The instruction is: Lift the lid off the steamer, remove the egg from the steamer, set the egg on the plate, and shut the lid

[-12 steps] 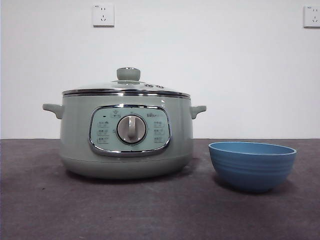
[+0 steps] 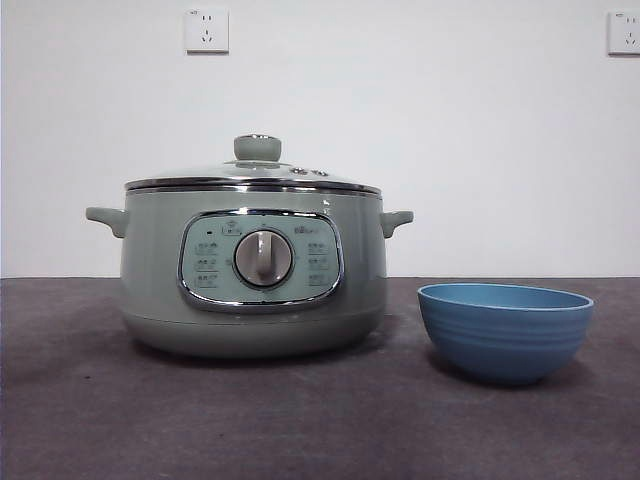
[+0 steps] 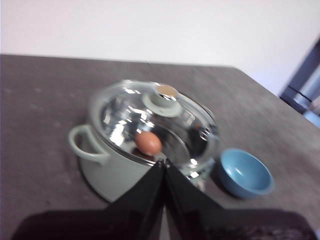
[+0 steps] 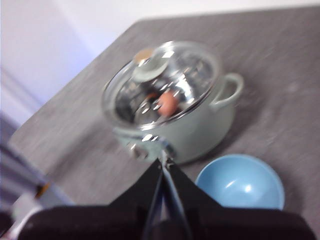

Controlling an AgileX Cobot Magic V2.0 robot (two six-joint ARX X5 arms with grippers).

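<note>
On the dark grey table (image 2: 90, 400) stands the steamer (image 2: 253, 300), its chrome-framed control panel (image 2: 260, 262) and central dial (image 2: 263, 258) turned squarely toward the front camera, its two side handles projecting to either side in line with the table's back edge. Seated on the steamer's rim is the lid (image 2: 250, 178), level and closed, with its pale green knob (image 2: 257, 148) pointing straight up at the centre. Beside the steamer, on the side away from the handle nearest the left wrist camera, sits the plate (image 2: 505, 330), a blue ribbed bowl resting upright with its mouth open upward, near the steamer but not touching it. Inside the steamer, seen through the glass of the lid in both wrist views, lies the egg (image 3: 148, 143), brown, just off the knob toward the steamer's wall; its long axis appears to run roughly level, though blur and reflections leave the direction of its narrow end unclear. Above and well apart from the steamer hangs the left gripper (image 3: 164, 165), its two black jaws pressed together to a point with nothing between them. Likewise raised clear of the steamer and the plate, the right gripper (image 4: 164, 162) has its jaws closed together and empty. Behind the steamer rises a white wall (image 2: 450, 130) with two sockets (image 2: 206, 30).
</note>
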